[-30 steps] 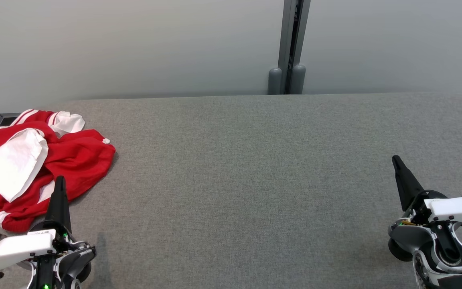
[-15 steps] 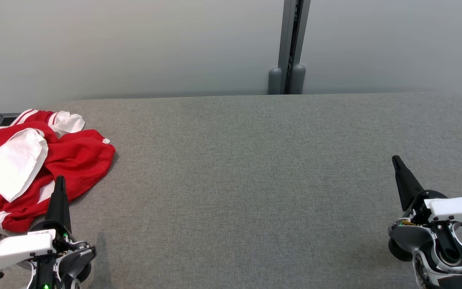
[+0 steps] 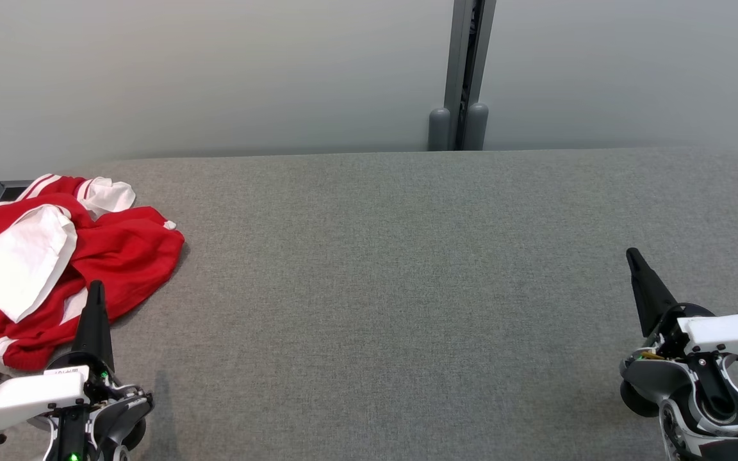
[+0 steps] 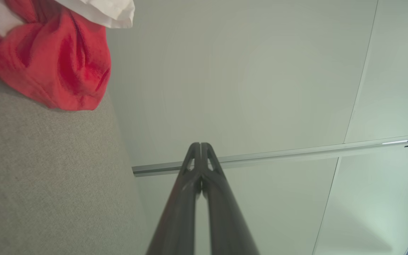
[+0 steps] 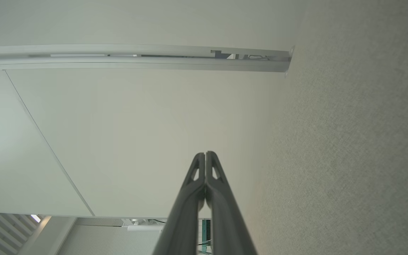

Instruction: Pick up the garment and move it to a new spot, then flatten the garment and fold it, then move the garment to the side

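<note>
- Opening position: the red-and-white garment (image 3: 55, 256) lies crumpled at nine o'clock on the grey tabletop (image 3: 407, 288), far over on the left side.
- The left tool (image 3: 95, 286) sits at seven o'clock with its fingers pressed together. It holds nothing, and its tip is just beside the heap's near edge.
- The right tool (image 3: 631, 254) is at four o'clock, also pinched closed and empty, well apart from the cloth.
- The pickup looks like the step in hand, and the left tool is the obvious candidate.
- To do it well, part the fingers first and come down on a raised red fold toward ten o'clock.
- Bite one thick bunch rather than the loose white flap, then lift high so nothing drags on the way to the open middle.
</note>
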Motion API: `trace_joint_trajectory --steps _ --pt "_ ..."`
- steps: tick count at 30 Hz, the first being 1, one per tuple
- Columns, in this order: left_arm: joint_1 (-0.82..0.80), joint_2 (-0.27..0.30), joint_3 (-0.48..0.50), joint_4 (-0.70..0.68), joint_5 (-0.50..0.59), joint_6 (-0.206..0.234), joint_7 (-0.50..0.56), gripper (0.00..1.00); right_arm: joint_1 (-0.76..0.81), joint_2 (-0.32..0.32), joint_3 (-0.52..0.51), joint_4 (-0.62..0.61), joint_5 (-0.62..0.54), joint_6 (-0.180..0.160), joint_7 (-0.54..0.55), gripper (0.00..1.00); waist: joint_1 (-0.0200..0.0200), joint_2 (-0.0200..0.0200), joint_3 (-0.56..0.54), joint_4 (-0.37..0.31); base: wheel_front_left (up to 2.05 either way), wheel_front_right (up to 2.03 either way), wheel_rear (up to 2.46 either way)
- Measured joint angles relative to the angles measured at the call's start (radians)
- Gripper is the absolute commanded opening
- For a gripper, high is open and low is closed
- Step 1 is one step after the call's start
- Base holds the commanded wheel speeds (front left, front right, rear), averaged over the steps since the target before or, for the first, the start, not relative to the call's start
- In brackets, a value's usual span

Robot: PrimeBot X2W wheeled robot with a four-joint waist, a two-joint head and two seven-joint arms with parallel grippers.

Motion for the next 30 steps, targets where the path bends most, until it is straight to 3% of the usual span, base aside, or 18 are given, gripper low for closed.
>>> trace_joint_trajectory --steps 30 --pt "0.000 0.000 0.000 0.000 0.000 0.000 0.000 0.00 0.000 0.000 0.000 0.000 0.000 0.000 0.000 0.00 0.0000 0.0000 0.000 0.000 0.00 0.00 0.00"
